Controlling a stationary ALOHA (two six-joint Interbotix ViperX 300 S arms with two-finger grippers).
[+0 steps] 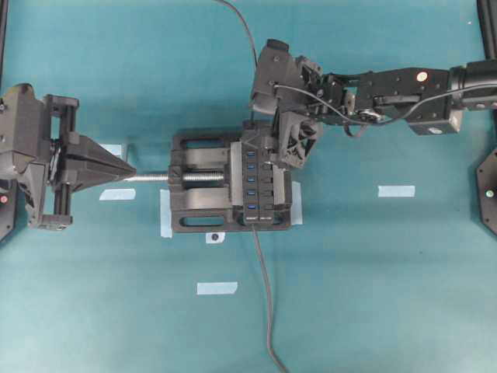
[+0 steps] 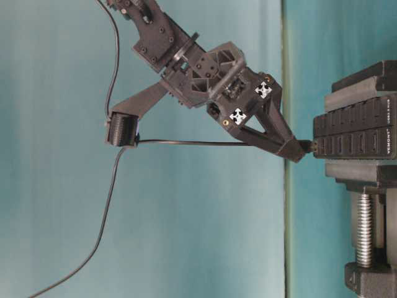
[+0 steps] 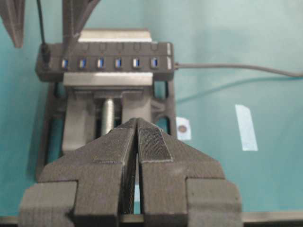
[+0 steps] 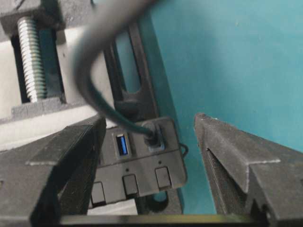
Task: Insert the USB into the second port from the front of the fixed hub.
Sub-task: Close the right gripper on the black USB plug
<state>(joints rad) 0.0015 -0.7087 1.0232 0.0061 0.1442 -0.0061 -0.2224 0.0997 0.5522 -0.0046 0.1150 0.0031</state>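
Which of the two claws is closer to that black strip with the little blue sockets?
The right gripper is closer: its open jaws straddle the end of the fixed hub. The left gripper sits shut, apart, by the vise screw's tip.

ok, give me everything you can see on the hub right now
The hub is a long, narrow black plastic strip with one column of small blue ports and a row of black buttons beside them. It lies flat, clamped in the black vise on the teal table. Its own cable leaves one end. In the right wrist view the USB sits in the port at the opposite end, its thin cable curving up and away, with the next port empty. The open right gripper straddles that end without touching the plug.
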